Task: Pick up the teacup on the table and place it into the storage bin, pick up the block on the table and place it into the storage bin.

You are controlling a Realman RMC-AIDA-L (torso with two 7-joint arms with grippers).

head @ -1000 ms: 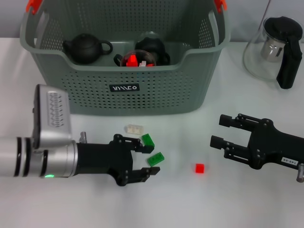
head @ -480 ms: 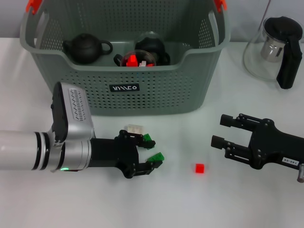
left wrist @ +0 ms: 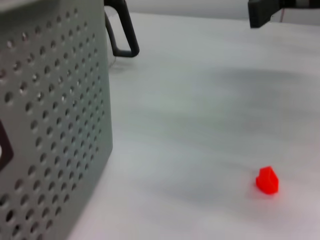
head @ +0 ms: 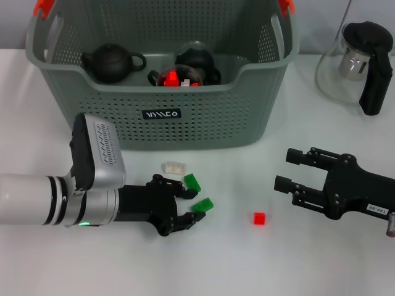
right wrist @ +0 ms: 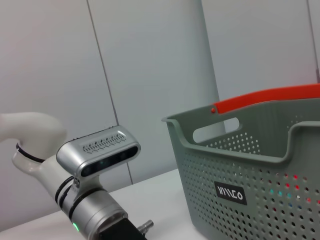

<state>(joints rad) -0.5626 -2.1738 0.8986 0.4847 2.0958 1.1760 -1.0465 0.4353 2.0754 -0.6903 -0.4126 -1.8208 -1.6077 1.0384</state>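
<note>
The storage bin [head: 162, 114] stands at the back of the table, also seen in the left wrist view [left wrist: 50, 125] and right wrist view [right wrist: 250, 165]. No teacup shows on the table. Two green blocks [head: 202, 205] [head: 192, 182], a clear block [head: 174, 167] and a red block [head: 259, 217] [left wrist: 267, 180] lie in front of the bin. My left gripper [head: 190, 206] lies low on the table, closing, its fingertips right beside the nearer green block. My right gripper [head: 284, 169] rests open to the right of the red block.
Inside the bin are a dark teapot [head: 114, 61], a second dark pot [head: 196, 60] and a small glass vessel holding red pieces [head: 173, 78]. A glass kettle with a black handle [head: 361, 61] stands at the back right.
My left arm has slid right and its wrist has rolled, bringing the fingers closer around the nearer green block. The blocks and the right arm have not moved.
</note>
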